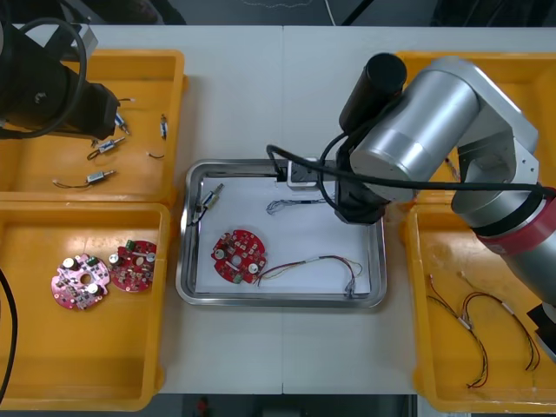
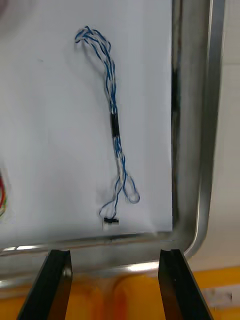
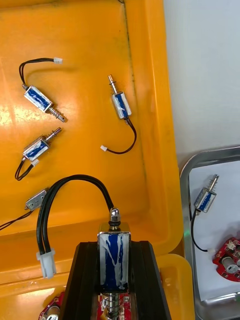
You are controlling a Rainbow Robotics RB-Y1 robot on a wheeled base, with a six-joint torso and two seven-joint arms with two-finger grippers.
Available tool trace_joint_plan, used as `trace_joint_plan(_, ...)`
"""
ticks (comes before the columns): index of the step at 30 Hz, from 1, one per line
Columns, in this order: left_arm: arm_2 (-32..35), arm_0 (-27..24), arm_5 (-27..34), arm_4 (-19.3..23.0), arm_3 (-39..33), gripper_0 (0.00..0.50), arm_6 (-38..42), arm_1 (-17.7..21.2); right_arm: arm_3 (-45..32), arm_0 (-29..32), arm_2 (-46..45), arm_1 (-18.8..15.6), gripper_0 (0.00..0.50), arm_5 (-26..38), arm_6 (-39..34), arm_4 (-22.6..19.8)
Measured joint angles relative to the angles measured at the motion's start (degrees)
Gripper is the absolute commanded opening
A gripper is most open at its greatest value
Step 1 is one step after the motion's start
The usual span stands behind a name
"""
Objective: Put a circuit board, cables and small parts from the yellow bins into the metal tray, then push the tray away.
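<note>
The metal tray [image 1: 193, 287], white inside, holds a red circuit board [image 1: 239, 254], a small metal part [image 1: 211, 198], a blue and white cable [image 1: 291, 204] and a red and yellow cable [image 1: 313, 263]. My right arm [image 1: 417, 130] hangs over the tray's right end. Its gripper [image 2: 117, 285] is open above the rim by the bin, and the blue and white cable [image 2: 115, 125] lies just beyond the fingers. My left gripper [image 3: 114, 285] is shut on a blue-wrapped small metal part [image 3: 114, 252] above the far left bin [image 1: 52, 156].
Several small metal parts [image 3: 121, 104] lie loose in the far left bin. Two red circuit boards [image 1: 104, 274] sit in the near left bin [image 1: 87, 365]. The near right bin [image 1: 434, 347] holds red and yellow cables [image 1: 486, 326]. Bare table surrounds the tray.
</note>
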Motion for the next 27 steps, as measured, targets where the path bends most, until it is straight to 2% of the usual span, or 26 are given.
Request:
trace_joint_plan(4, 0.0, 0.0, 0.0, 0.8, -0.2, 0.000, 0.0, 0.0, -5.3, 0.0, -3.7, 0.4, 0.500, 7.6, -9.3, 0.5)
trace_joint_plan(9, -2.0, 0.0, 0.0, 1.2, -1.9, 0.000, 0.0, 0.0, -11.3, 0.0, -7.5, 0.6, 0.500, 7.7, -14.3, 1.2)
trace_joint_plan(15, -7.2, 0.0, 0.0, 2.3, -3.5, 0.000, 0.0, -0.2, -18.2, 1.7, -11.2, 0.2, 0.500, 7.7, -29.5, 1.2)
trace_joint_plan(19, -11.0, 0.0, 0.0, 2.6, -3.5, 0.000, 0.0, -1.2, -22.2, 5.4, -13.5, -2.1, 0.500, 7.7, -34.2, 0.6)
trace_joint_plan(24, -16.1, 0.0, -1.8, 2.6, -3.5, 0.001, 0.0, -2.5, -25.4, 11.0, -18.5, -6.3, 0.500, 7.8, -45.5, -2.4)
trace_joint_plan(27, -19.3, 0.0, -4.6, 2.6, -3.3, 0.001, 0.0, -2.8, -26.1, 14.0, -22.6, -8.6, 0.500, 7.8, -46.2, -5.3)
